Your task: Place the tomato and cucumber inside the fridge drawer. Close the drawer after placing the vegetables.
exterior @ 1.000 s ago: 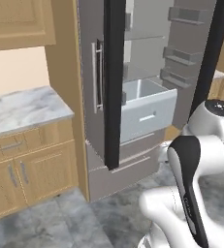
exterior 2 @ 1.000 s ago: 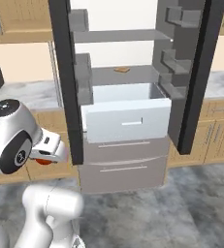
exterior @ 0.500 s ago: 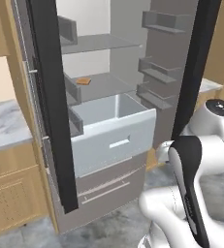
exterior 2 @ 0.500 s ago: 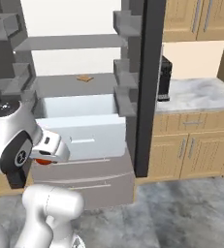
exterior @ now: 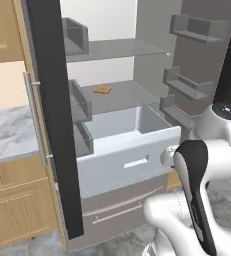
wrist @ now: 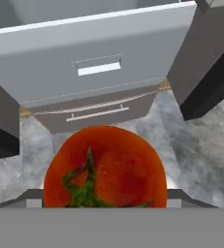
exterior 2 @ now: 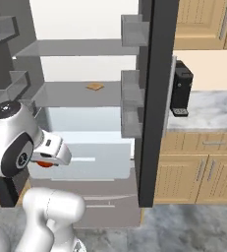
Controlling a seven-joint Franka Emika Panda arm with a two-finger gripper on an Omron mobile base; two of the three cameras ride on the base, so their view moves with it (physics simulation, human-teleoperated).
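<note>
**Tomato gripped, drawer open**

Gripper (wrist: 105, 206) clamped on tomato (wrist: 105, 167), held low over grey floor (wrist: 191, 145) in front of fridge. Tomato also peeking red under hand (exterior 2: 45, 164). Fridge drawer (exterior: 129, 152) pulled out, open-topped, plain front facing hand. Small brown item (exterior: 102, 90) on shelf above drawer.

The fridge drawer (exterior: 127, 150) is pulled out, its top left open from above. Access is narrowed by the dark door edge (exterior 2: 154, 98) and door shelves (exterior: 79, 107).
</note>
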